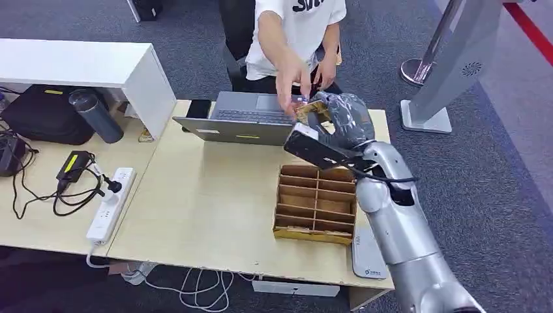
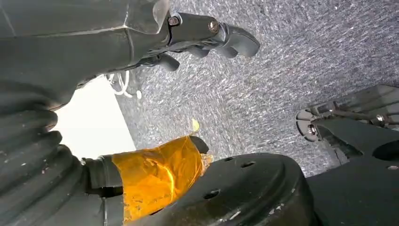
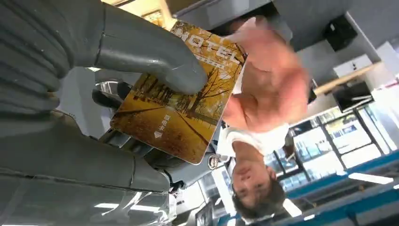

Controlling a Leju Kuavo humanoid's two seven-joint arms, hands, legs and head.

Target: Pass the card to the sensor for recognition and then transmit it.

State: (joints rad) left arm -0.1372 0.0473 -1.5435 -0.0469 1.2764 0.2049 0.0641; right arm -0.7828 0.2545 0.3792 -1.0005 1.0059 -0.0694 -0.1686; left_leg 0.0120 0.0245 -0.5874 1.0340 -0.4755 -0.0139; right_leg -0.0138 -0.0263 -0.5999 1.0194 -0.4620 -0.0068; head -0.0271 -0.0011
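Card (image 3: 181, 94), yellow with an autumn tree picture and the word MOTEL, sits pinched under the thumb of the right hand (image 1: 342, 117), raised above the far edge of the table (image 1: 209, 195) beside the laptop (image 1: 244, 117). A person's hand (image 1: 292, 78) touches the card's far end. Left hand (image 2: 207, 37) hangs over grey carpet, fingers loosely curled, holding nothing.

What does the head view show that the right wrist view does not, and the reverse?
Head view alone: the laptop, the cardboard divider box and the power strip on the table.

Right wrist view alone: the card's printed face, yellow trees and the word MOTEL.

Both: the right hand holding the card, and a person's hand reaching for it.
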